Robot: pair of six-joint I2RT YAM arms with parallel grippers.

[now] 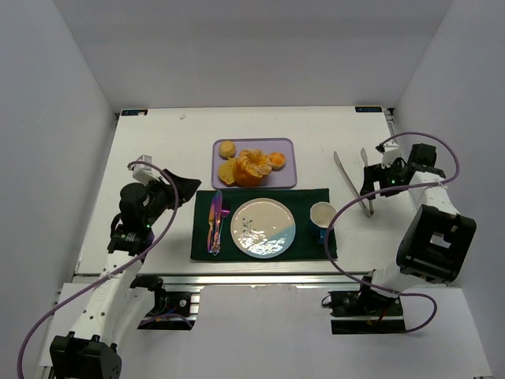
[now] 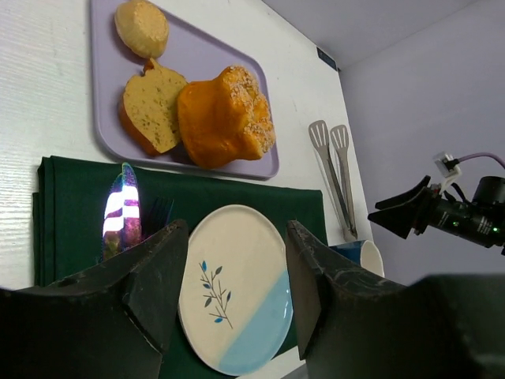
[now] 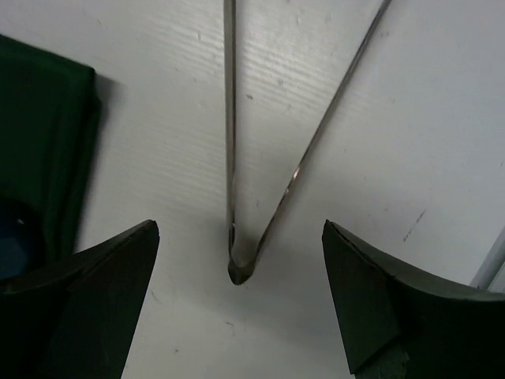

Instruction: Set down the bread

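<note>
- The bread point(image 1: 252, 167) is seen on the lilac tray point(image 1: 256, 144) at the far side of the counter point(image 1: 158, 150). It touches a heart-shaped slice point(image 2: 154, 103), and a small round bun point(image 2: 142, 25) lies beyond that.
- The plate point(image 1: 263, 227), judged to be the destination, lies bare on the dark green placemat point(image 1: 308, 197), just nearer than the tray. It is flanked by an iridescent knife point(image 1: 215, 221) and a cup point(image 1: 322, 213).
- The right end effector point(image 3: 238, 237) is spread wide and nothing is held in it. It is poised above the hinge end of the metal tongs point(image 3: 230, 158), whose two arms fan away between the fingers.
- The step in hand is judged to be the pick-up of the tongs.
  - A straight descent is advised, with the hinge kept centred so that both arms are bracketed from outside.
  - The grip is best taken slightly up the arms from the joint, so that a squeeze can later be passed to the tips.
- The tongs are thin and lie flat on the counter. The fingers should therefore be lowered close to the surface before closing, or the metal may slip out or be pushed aside.
- The left end effector point(image 2: 235, 229) is about half open and empty. It hangs near the left edge of the placemat, well apart from the tongs, and is best kept there.
- Since the bread touches the slice, a lift from its free sides is judged safer when it is taken.
</note>
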